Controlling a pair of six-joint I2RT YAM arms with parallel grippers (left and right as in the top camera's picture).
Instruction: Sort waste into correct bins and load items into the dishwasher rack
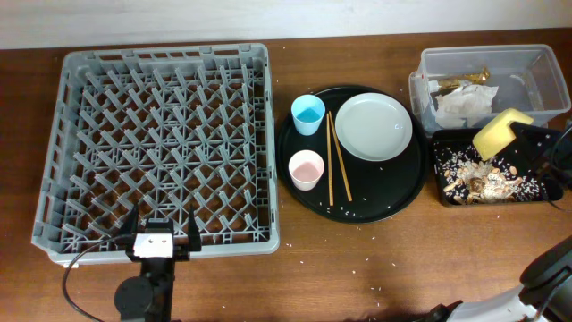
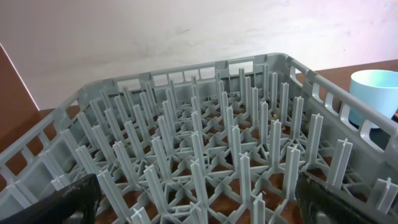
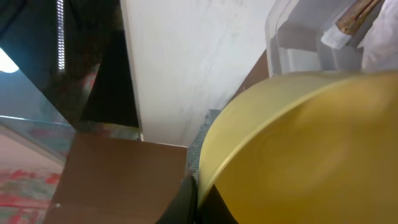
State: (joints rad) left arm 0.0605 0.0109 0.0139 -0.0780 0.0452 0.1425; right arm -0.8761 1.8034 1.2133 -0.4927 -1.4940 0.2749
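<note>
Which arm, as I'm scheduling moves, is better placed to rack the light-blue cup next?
Left, probably. The left gripper is open, empty, beside the dishwasher rack; the right gripper holds the yellow bowl.

Left tool (image 1: 162,234) with fingers wide apart; right tool (image 1: 522,136) seemingly pinched on yellow bowl (image 1: 499,132) rim.

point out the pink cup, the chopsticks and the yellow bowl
pink cup (image 1: 306,169): overhead view, middle of its open top
chopsticks (image 1: 329,130): overhead view, far end where both sticks lie close
yellow bowl (image 1: 500,132): overhead view, its tilted yellow side
</note>
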